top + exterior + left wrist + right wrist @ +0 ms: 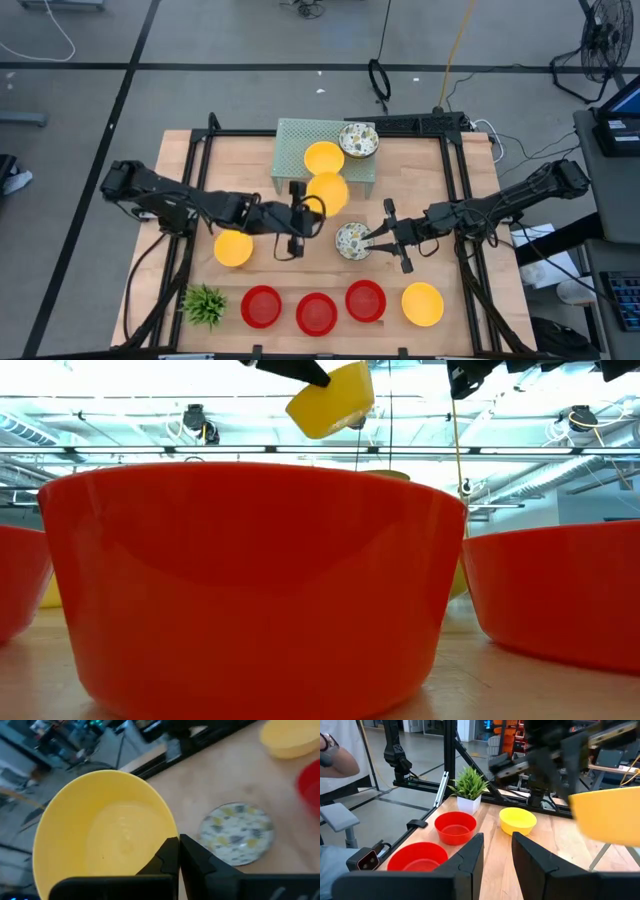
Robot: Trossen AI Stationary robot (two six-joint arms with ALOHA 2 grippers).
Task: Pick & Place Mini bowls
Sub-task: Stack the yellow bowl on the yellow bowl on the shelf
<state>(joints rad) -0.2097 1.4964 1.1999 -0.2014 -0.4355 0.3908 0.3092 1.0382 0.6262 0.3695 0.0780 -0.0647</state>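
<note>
Midway: two mini bowls, one yellow and one speckled, on the mesh stand; left gripper clenched on a raised yellow bowl; right gripper parted and empty, high above a speckled bowl; three red bowls and two yellow left on the surface.

Low view mostly blocked by a huge red bowl up close, hiding nearly all of the desk behind it. Two more red bowls cut off at both edges. Held yellow bowl clipped by the top edge there, arms barely showing. In the right wrist view, same yellow bowl blurred and cut off at the side. Person's arm cropped at the corner.
</note>
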